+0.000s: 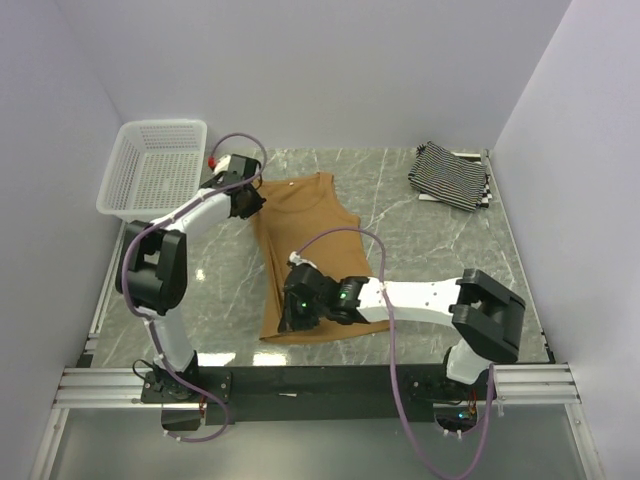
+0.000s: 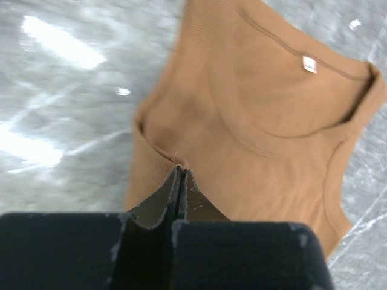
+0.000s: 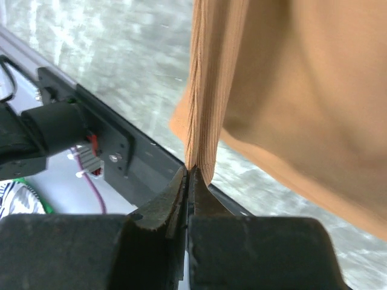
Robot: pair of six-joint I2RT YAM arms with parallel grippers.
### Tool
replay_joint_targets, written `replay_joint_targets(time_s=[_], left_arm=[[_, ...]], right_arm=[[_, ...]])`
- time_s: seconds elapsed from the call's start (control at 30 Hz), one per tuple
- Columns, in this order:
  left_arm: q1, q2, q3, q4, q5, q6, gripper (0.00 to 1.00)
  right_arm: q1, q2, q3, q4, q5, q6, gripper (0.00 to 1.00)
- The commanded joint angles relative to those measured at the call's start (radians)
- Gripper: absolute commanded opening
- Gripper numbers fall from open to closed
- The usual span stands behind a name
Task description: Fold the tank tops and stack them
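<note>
Looking down on a grey marbled table (image 1: 420, 250), boxed in by pale walls (image 1: 330, 70) on three sides. Spotting a white mesh basket (image 1: 155, 165) at the far left corner and a folded black-and-white striped top (image 1: 452, 177) far right, well apart. Finding the tan tank top (image 1: 310, 240) mid-table, neckline far. Catching the left gripper (image 1: 245, 195) pinched tight on its far left shoulder edge, the right gripper (image 1: 290, 318) clamped on bunched hem at the near left corner, hiding part of that hem from above.
</note>
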Motion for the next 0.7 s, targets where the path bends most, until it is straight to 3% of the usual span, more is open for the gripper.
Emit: replay_joint_targets(time_s=[0.0,0.27,0.67], left_arm=[[-0.039,0.055,0.078,0.006,-0.007,-0.025,0.01],[-0.111,0.146,0.179,-0.023,-0.021,-0.040,0.01],[-0.162,0.196,0.212,-0.026,-0.036,-0.052,0.01]], right_arm=[[-0.018,-0.069,-0.074,0.056,-0.009,0.023,0.00],[-0.040,-0.151,-0.206,0.084,0.023,0.045,0.00],[-0.052,-0.209,-0.329,0.095,0.072,0.057,0.00]])
